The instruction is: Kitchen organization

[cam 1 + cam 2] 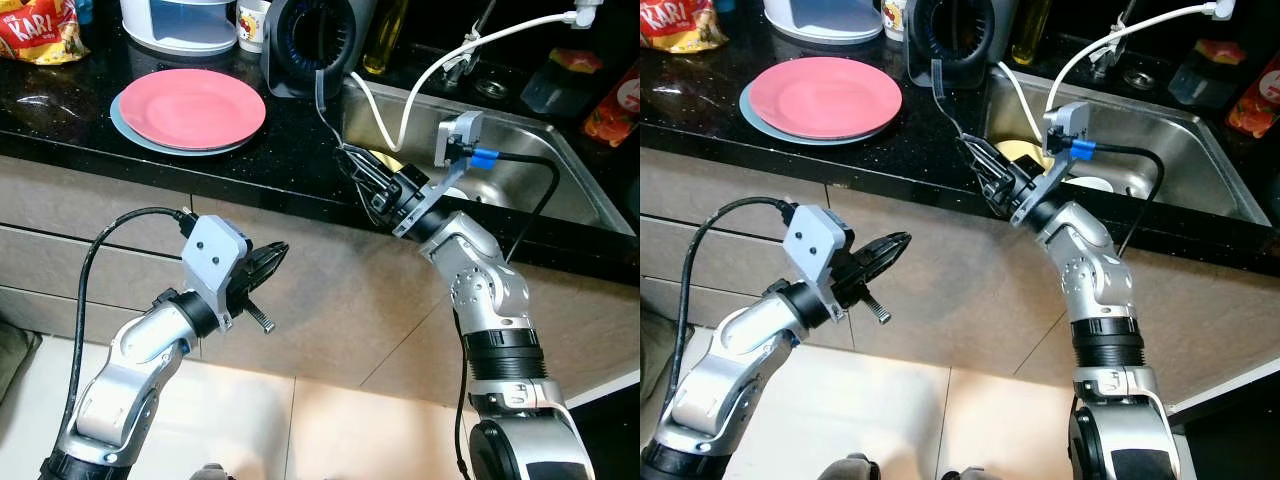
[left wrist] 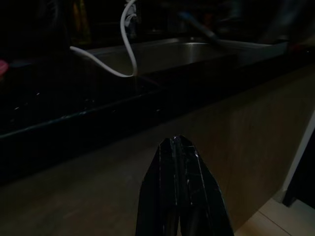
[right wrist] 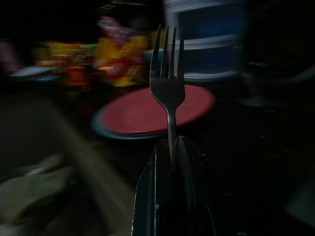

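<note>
At the far left corner of the black speckled bench [image 1: 60, 120] lies a red-and-yellow snack bag [image 1: 38, 28]; its white lettering reads "KARA" or close to it, cut off at the frame edge. Beside it, a pink plate [image 1: 192, 107] sits stacked on a pale blue plate [image 1: 122, 127]. At twelve o'clock from the plates stands a white appliance with a blue-tinted body [image 1: 180, 22], with a printed cup [image 1: 253, 22] just beside it; the print is illegible. Next is a black round appliance [image 1: 315, 40].

The left gripper [image 1: 268, 256] hangs below the bench edge, in front of the cabinet fronts [image 1: 120, 215], jaws pressed together and empty.

The right gripper [image 1: 358, 170] sits over the bench at the left rim of the steel sink [image 1: 520, 160], jaws pinching the handle of a metal fork [image 3: 167, 83], its tines pointing toward the plates. A white cable [image 1: 430, 70] runs across the sink. Red packets [image 1: 612, 105] lie at the far right, text unreadable.
</note>
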`<state>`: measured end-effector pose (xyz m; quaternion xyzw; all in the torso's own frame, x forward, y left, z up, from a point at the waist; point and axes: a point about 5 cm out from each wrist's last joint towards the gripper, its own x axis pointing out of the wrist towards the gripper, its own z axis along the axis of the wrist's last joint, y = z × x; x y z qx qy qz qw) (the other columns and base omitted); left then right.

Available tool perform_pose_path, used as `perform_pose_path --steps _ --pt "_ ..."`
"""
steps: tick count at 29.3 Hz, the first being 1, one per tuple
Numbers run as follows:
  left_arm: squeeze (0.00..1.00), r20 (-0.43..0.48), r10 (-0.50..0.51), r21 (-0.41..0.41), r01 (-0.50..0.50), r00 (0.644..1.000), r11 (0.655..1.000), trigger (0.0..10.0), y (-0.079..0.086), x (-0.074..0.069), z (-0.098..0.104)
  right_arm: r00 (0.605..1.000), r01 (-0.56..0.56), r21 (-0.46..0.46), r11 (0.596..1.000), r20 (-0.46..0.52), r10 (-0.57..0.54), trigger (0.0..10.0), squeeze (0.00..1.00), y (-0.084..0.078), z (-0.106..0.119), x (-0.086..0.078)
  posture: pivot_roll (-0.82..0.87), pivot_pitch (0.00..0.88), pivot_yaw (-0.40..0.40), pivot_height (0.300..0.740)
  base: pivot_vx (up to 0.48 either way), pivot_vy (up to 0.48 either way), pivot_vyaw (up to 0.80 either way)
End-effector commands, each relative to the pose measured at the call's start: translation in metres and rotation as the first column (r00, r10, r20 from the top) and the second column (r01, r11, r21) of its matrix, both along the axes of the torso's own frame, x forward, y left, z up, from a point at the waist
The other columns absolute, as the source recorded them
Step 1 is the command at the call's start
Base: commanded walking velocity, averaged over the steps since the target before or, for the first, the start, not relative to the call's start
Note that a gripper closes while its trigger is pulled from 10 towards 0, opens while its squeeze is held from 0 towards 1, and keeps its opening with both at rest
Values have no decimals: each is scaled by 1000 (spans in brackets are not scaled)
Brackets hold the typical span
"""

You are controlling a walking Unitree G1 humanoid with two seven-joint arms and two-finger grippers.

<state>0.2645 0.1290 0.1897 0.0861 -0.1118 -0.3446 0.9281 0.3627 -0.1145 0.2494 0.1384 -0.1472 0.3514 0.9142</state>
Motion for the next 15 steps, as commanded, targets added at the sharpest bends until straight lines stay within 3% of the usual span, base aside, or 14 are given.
perform_pose_path --steps 1,4,9,11,12,15 --pt "0 17 20 10 -20 1000 1000 10000 2 2 1 996 91 0 996 -24 -91 10000 0 -6 -1 7 201 51 -137 740 0 0 0" --pt "0 43 57 0 -57 997 998 10000 6 4 8 982 173 -6 985 -70 -173 10000 0 -7 0 17 204 56 -140 740 0 0 0" --pt "0 149 187 -42 -183 971 982 10000 29 2 39 900 404 -188 895 -92 -426 10000 0 -10 7 43 231 109 -164 740 0 0 0" --pt "0 149 187 -42 -183 971 982 10000 29 2 39 900 404 -188 895 -92 -426 10000 0 -10 7 43 231 109 -164 740 0 0 0" --pt "0 181 212 -57 -205 960 977 10000 35 -2 50 873 455 -218 863 -80 -481 10000 0 -13 12 49 237 119 -172 740 0 0 0" --pt "0 217 238 -88 -224 947 971 10000 42 -7 63 854 494 -216 842 -62 -517 10000 0 -18 21 53 242 132 -176 740 0 0 0"
